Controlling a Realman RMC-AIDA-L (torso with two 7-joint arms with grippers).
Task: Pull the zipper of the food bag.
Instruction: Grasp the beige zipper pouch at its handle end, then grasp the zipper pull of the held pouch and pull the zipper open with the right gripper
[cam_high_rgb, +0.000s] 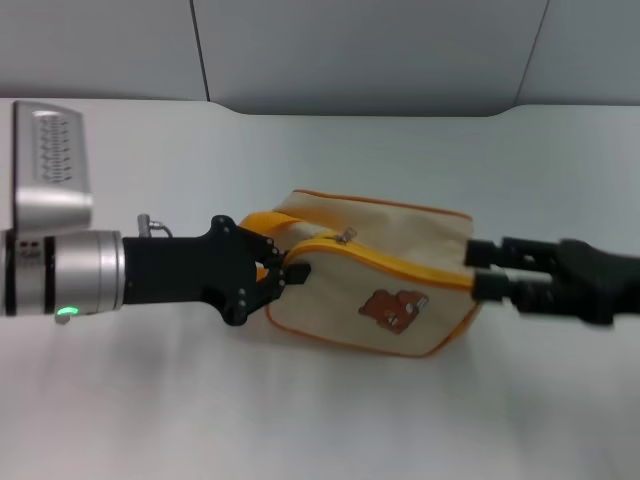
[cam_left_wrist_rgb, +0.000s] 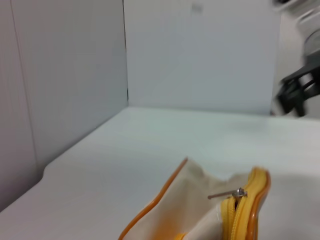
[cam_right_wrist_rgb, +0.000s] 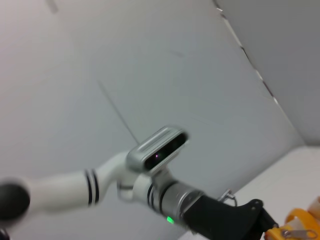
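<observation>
Food bag (cam_high_rgb: 385, 285): small boxy beige fabric pouch, orange-yellow piping along its edges, brown bear print on the near face, orange loop handle at its left end. Lies on the white table, long axis running left to right. Zipper (cam_high_rgb: 390, 260): yellow-orange track along the top front edge; small silvery metal pull tab sits near the left end.

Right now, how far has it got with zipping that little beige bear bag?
Both grippers are at the beige fabric food bag: left gripper at the orange handle end, right gripper at the opposite end. The silvery pull tab of the yellow-orange zipper sits ungrasped, so the pulling is left.
</observation>
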